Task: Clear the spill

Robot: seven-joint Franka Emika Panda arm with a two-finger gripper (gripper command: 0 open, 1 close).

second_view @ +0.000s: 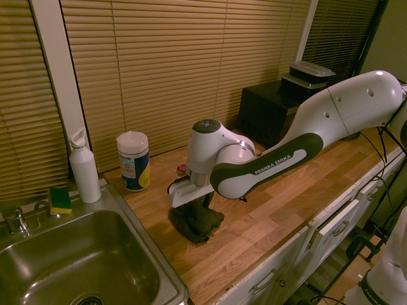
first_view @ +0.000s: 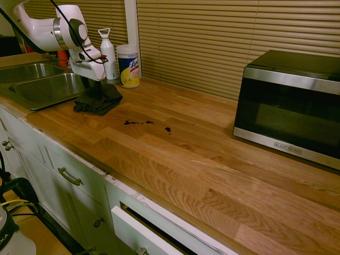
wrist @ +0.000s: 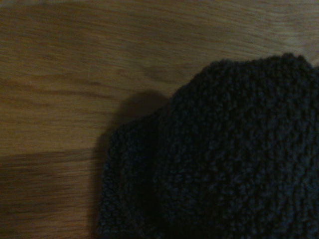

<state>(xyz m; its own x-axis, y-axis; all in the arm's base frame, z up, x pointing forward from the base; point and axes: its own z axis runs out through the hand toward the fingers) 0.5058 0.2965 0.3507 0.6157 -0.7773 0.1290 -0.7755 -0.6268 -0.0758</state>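
Note:
The spill (first_view: 131,122) is a short row of small dark blotches on the wooden counter (first_view: 212,159), ending in one more spot (first_view: 168,129) to the right. A crumpled dark cloth (first_view: 98,99) lies left of it, near the sink. My gripper (first_view: 94,91) points straight down into the top of the cloth (second_view: 196,222). In the second exterior view the gripper (second_view: 205,202) sinks into the fabric and the arm hides the spill. Dark knitted cloth (wrist: 224,159) fills much of the wrist view, with bare wood beside it.
A steel sink (first_view: 21,98) lies left of the cloth. A wipes canister (first_view: 128,65) and a white bottle (first_view: 108,54) stand behind the cloth by the blinds. A microwave (first_view: 289,106) sits at the counter's right. A sponge (second_view: 60,199) rests on the sink's rim.

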